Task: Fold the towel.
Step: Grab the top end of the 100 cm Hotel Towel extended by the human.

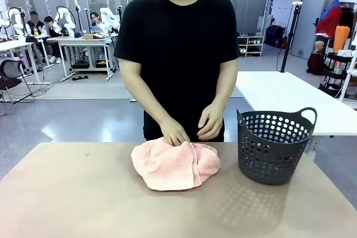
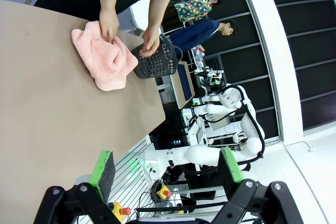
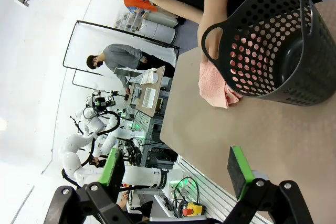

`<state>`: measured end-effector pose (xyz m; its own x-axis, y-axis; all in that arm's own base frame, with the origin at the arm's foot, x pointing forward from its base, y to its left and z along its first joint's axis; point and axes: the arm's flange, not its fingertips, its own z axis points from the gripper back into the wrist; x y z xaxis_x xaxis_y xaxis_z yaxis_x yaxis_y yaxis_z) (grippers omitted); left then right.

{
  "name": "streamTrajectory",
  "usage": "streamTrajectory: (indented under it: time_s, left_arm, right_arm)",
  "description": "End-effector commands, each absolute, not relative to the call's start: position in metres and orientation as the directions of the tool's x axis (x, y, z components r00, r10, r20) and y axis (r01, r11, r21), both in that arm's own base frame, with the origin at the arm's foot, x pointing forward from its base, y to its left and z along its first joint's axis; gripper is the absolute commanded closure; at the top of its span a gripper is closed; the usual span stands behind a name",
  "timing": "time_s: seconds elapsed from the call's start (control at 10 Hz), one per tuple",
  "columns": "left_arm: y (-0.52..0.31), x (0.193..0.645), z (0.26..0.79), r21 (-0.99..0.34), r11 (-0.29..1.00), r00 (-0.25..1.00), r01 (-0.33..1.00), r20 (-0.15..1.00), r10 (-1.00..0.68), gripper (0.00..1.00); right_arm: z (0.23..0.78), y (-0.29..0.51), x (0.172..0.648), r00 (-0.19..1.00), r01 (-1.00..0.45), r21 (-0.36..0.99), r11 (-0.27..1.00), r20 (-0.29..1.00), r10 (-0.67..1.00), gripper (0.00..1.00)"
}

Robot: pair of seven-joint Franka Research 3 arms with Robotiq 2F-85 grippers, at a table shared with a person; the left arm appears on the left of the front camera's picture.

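A: Where does the towel (image 1: 174, 165) lie?
B: Bunched on the table (image 1: 72, 193), at its far side, just beside the dark perforated basket (image 1: 273, 149). One hand (image 1: 174, 133) of the person rests on its far edge; the other hand (image 1: 211, 122) hovers just above. In the right wrist view the basket hides most of it.
A: Any label to read?
B: Too crumpled to tell; its edges fold into the heap.
A: And the grippers?
B: The left gripper (image 2: 166, 165) and the right gripper (image 3: 177, 165) stand wide, holding nothing, well apart from the towel.
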<state>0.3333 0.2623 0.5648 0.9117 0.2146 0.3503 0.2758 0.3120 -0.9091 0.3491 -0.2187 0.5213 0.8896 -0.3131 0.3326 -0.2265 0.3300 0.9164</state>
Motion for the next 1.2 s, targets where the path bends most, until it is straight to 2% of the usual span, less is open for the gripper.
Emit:
streamTrajectory:
  time_s: [0.0,1.1]
  left_arm:
    - [0.2625,0.3331,0.5649,-0.91,0.308,0.911,0.279,0.352,0.214,0.0]
    - [0.2625,0.3331,0.5649,-0.91,0.308,0.911,0.279,0.352,0.214,0.0]
  right_arm:
    - [0.5228,-0.2186,0.3486,0.889,-0.228,0.917,0.329,0.334,-0.314,0.0]
    - [0.5228,-0.2186,0.3486,0.889,-0.228,0.917,0.329,0.334,-0.314,0.0]
